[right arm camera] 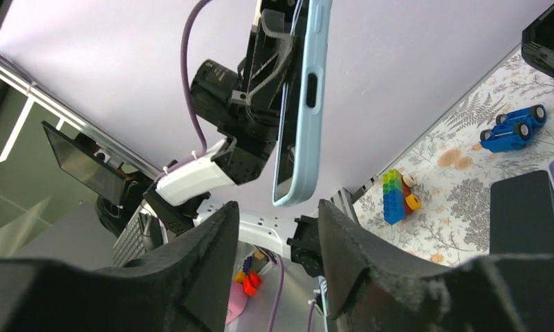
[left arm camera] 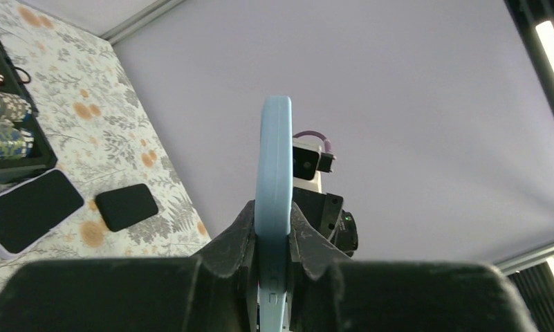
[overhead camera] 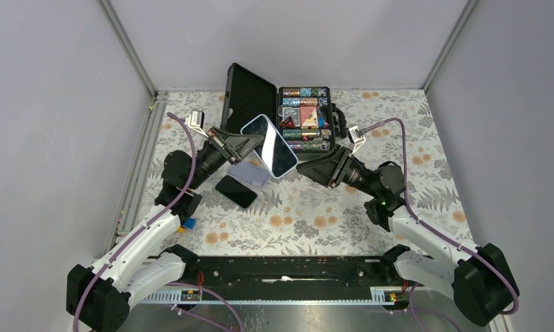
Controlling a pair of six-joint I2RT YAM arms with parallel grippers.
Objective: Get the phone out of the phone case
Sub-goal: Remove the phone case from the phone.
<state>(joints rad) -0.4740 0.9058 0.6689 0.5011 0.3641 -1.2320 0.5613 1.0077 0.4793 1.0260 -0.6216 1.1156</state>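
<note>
Pointing lengthwise at the right gripper (overhead camera: 300, 166), the cased phone (overhead camera: 269, 145) faces upward.

Floral table (overhead camera: 371, 221): open box (overhead camera: 281, 111), phone (left arm camera: 32, 211), bricks (right arm camera: 396, 194).

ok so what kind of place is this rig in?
Likely a robot lab test cell, not a home: plain grey panel walls on aluminium posts, a floral-cloth table with two arms bolted at its near edge, and props like toy bricks and an open black case.
</note>
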